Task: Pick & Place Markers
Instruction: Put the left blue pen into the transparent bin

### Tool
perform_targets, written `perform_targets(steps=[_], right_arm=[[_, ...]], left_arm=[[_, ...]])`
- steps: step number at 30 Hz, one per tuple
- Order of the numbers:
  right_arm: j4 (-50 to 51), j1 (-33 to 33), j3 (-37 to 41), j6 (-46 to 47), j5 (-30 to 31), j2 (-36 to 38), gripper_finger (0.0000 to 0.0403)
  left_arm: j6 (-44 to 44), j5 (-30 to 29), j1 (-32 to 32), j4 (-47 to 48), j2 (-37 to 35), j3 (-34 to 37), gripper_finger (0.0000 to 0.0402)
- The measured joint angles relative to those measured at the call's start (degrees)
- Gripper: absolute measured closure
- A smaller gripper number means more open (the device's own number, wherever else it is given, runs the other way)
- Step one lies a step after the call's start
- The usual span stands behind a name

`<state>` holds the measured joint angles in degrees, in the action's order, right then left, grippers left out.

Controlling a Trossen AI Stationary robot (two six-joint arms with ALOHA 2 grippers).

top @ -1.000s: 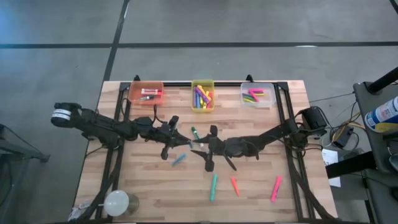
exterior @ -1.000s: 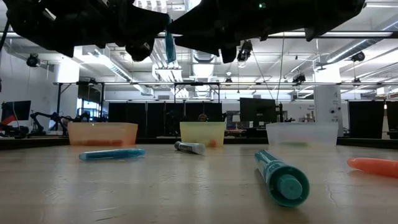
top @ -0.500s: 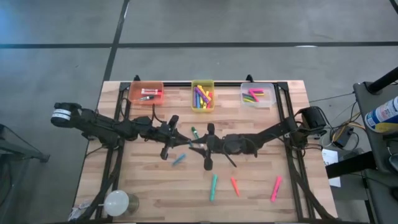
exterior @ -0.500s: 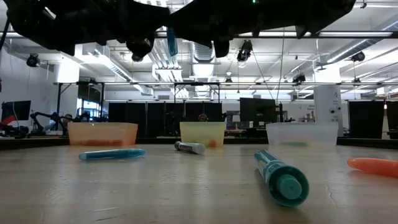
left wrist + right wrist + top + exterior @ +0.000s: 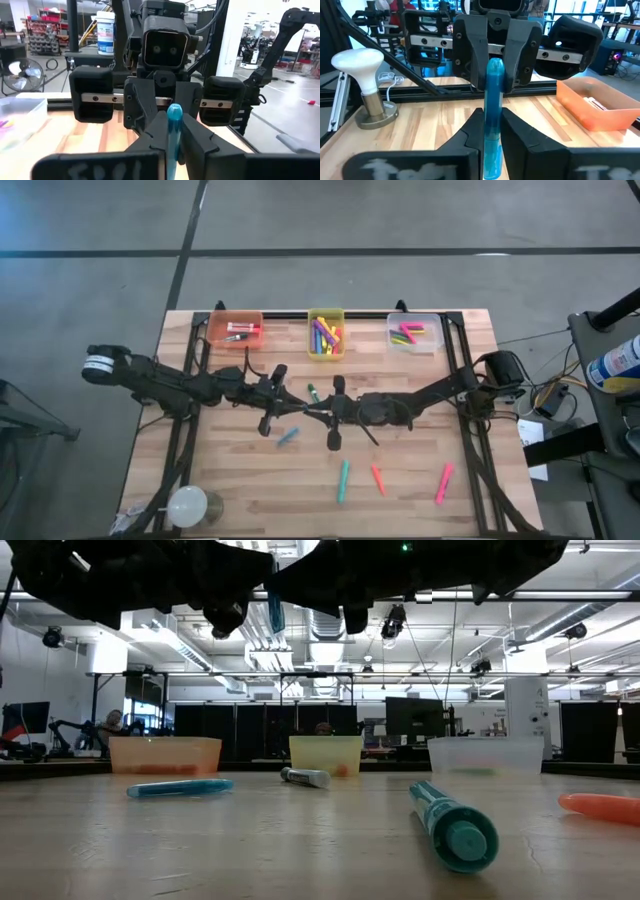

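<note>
Two grippers meet mid-air over one blue marker [image 5: 493, 100]: left gripper [image 5: 290, 404] and right gripper [image 5: 322, 413] both pinch it between their fingers. Light, stiff and slick, it probably wants a mid-barrel hold.

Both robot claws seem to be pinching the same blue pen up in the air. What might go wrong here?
Two things, probably. The blue marker sits between the left gripper and the right gripper above the table; if one lets go before the other grips firmly, it may drop. If both pull while clamped, it might twist or slip. A dropped marker may roll among the loose markers lying below.
</note>
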<state>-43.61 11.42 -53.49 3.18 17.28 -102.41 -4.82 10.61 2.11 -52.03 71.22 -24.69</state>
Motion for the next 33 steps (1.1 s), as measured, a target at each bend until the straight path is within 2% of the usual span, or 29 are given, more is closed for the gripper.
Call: perform_targets(steps=[6,9,14,19,22,28,33], right_arm=[[9.13,-0.02,0.04,-0.87,1.57,3.94,0.0357],[18.14,0.09,0.04,-2.04,5.62,8.20,0.0358],[42.89,-1.58,0.04,-0.29,17.89,17.94,0.0358],[68.97,-9.44,0.04,6.25,27.60,25.20,0.0359],[75.98,-17.72,0.84,5.68,27.91,26.52,0.0359],[73.41,-36.12,4.47,-7.47,20.32,24.36,0.0358],[71.94,-45.79,6.14,-12.24,17.09,22.10,0.0358]], left_arm=[[-2.08,-4.93,-0.30,0.29,-1.73,0.38,0.0338],[-0.86,-5.36,-0.76,3.80,-3.67,0.72,0.0332],[2.27,-5.35,-1.58,8.43,-6.58,1.74,0.0332],[3.37,-5.37,-2.54,8.01,-7.22,2.91,0.0341],[3.52,-5.35,-3.06,8.02,-7.15,3.41,0.0348],[3.52,-5.33,-3.34,8.05,-7.19,3.41,0.0354],[3.52,-5.31,-3.32,8.13,-7.17,3.41,0.0354]])
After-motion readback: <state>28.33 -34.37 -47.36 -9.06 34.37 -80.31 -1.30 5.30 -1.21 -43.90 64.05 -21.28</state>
